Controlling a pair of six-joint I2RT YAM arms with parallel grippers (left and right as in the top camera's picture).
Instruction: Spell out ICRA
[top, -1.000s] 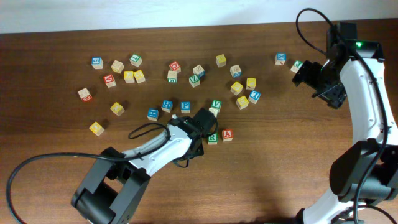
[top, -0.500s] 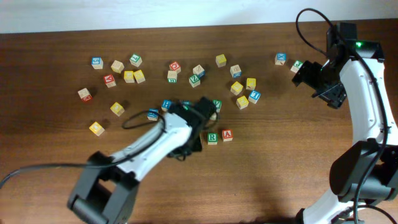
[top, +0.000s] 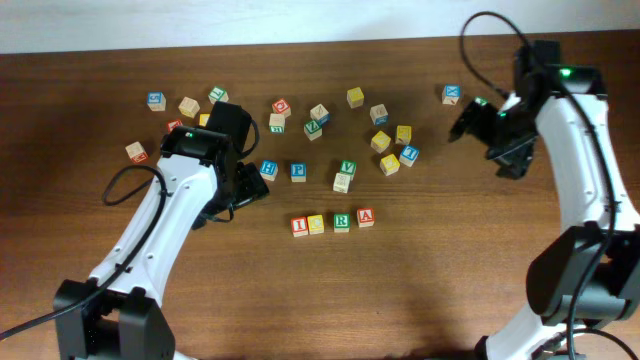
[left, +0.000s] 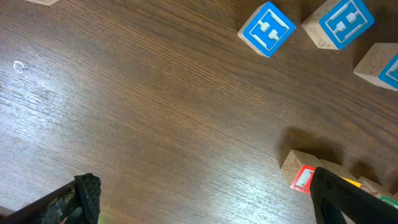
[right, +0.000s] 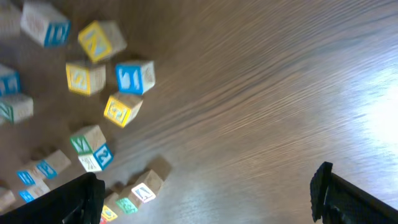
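Note:
Four cubes stand in a row at the table's middle: the red I (top: 299, 225), yellow C (top: 316, 224), green R (top: 342, 221) and red A (top: 366, 217). My left gripper (top: 243, 190) hangs up and to the left of the row, apart from it. In the left wrist view it (left: 205, 194) is open over bare wood, with the red I cube (left: 303, 175) just beside one finger (left: 341, 200). My right gripper (top: 483, 143) is open at the far right. In its wrist view it (right: 208, 194) holds nothing, and the A cube (right: 144, 186) ends the row at the lower left.
Many loose letter cubes lie scattered across the back half of the table, among them a blue P (top: 298, 171), a blue cube (top: 268, 169) beside my left gripper and a pale cube (top: 342, 183) just above the row. Two more cubes (top: 452, 94) sit near my right gripper.
My left gripper has opened and drawn back up and to the left from the row. The I and C cubes now stand uncovered beside R and A. My right arm has shifted slightly left.

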